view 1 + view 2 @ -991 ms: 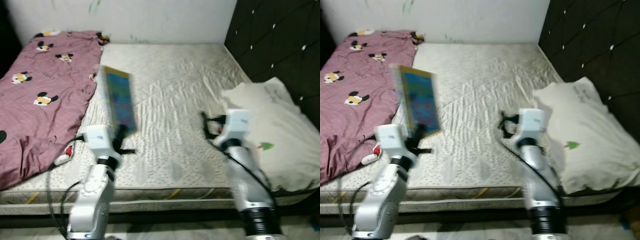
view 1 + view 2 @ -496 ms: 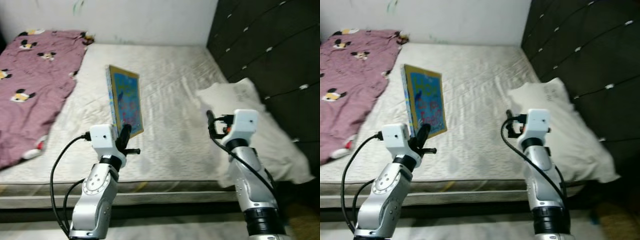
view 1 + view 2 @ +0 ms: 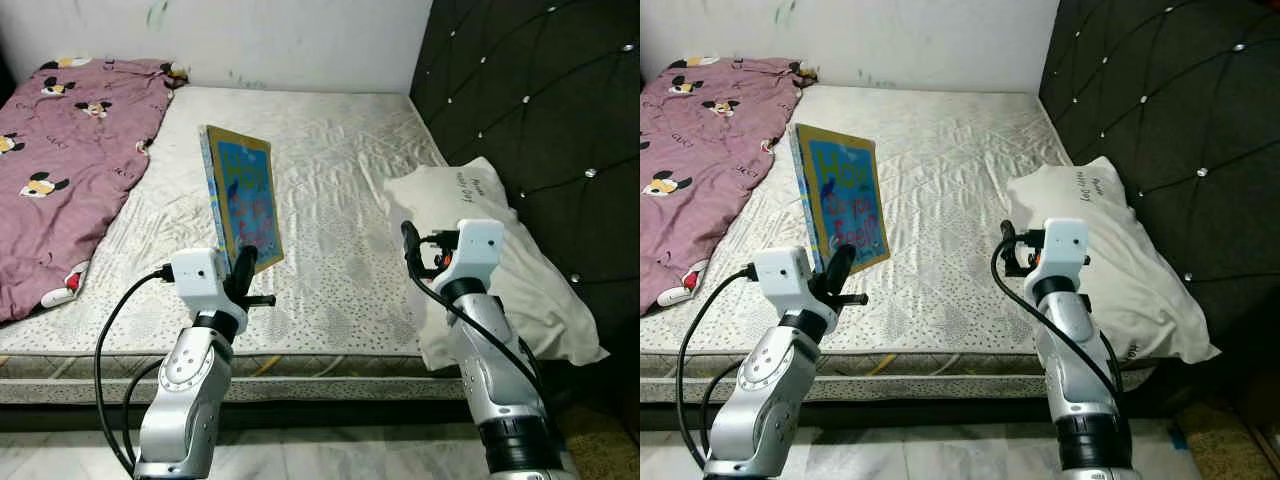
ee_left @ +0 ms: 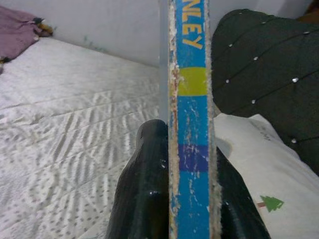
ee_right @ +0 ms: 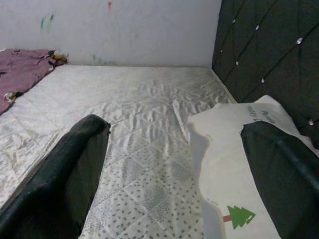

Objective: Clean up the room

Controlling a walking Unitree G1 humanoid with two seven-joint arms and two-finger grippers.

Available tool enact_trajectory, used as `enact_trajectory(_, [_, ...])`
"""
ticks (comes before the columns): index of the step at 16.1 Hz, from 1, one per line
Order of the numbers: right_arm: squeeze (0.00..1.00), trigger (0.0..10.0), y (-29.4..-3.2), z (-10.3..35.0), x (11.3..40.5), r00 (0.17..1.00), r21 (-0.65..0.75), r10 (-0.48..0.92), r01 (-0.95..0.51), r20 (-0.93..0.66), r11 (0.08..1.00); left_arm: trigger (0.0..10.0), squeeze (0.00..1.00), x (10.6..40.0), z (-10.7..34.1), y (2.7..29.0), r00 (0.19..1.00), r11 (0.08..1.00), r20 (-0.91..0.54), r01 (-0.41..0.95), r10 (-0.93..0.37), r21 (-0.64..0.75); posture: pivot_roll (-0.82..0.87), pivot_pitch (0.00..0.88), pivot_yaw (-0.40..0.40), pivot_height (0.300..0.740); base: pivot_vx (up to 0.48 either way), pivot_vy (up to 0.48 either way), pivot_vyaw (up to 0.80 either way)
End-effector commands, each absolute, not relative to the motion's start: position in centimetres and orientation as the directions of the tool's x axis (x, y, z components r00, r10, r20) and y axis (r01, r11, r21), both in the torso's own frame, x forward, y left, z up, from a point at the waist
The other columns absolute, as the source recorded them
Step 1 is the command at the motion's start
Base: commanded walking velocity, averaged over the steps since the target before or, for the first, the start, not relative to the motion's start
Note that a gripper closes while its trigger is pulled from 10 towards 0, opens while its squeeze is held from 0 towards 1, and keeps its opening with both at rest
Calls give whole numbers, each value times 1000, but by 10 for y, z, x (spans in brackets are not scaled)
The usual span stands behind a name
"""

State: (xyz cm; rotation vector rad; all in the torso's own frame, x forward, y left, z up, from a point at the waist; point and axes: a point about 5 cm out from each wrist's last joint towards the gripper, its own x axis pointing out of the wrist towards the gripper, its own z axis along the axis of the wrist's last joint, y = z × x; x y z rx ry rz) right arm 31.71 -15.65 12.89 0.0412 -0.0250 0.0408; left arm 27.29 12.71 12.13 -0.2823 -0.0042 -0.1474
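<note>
Holding the picture book [image 3: 243, 203] upright above the mattress [image 3: 340, 170], left end effector [image 3: 242, 272] is clamped on its lower edge. Right end effector [image 5: 174, 164] spread wide, empty. Book lifted, not yet stowed; blanket [image 3: 70, 150] and pillow [image 3: 500, 260] unsorted.

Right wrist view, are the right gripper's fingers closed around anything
No, the right gripper has its fingers spread wide apart, with bare mattress and the white pillow visible between them.
</note>
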Motion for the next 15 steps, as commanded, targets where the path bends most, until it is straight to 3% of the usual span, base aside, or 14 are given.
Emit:
enact_trajectory(1, [0, 10000, -160, 130, 314, 998, 16, 46, -46, 31, 999, 10000, 0, 270, 130, 133, 989, 955, 78, 143, -127, -260, -57, 45, -44, 740, 0, 0, 0])
enact_trajectory(7, [0, 10000, -189, 105, 282, 998, -73, 31, -35, -56, 997, 10000, 0, 235, 110, 187, 1000, 995, 16, -24, 25, -97, -46, 51, -42, 740, 0, 0, 0])
enact_trajectory(11, [0, 10000, -181, 107, 286, 997, -64, 57, -60, -50, 996, 10000, 0, 241, 116, 175, 999, 988, 46, 30, -23, -151, -45, 43, -47, 740, 0, 0, -175])
enact_trajectory(15, [0, 10000, -181, 110, 289, 997, -67, 59, -62, -42, 996, 10000, 0, 242, 117, 170, 998, 985, 52, 55, -47, -166, -49, 43, -47, 740, 298, 0, -277])
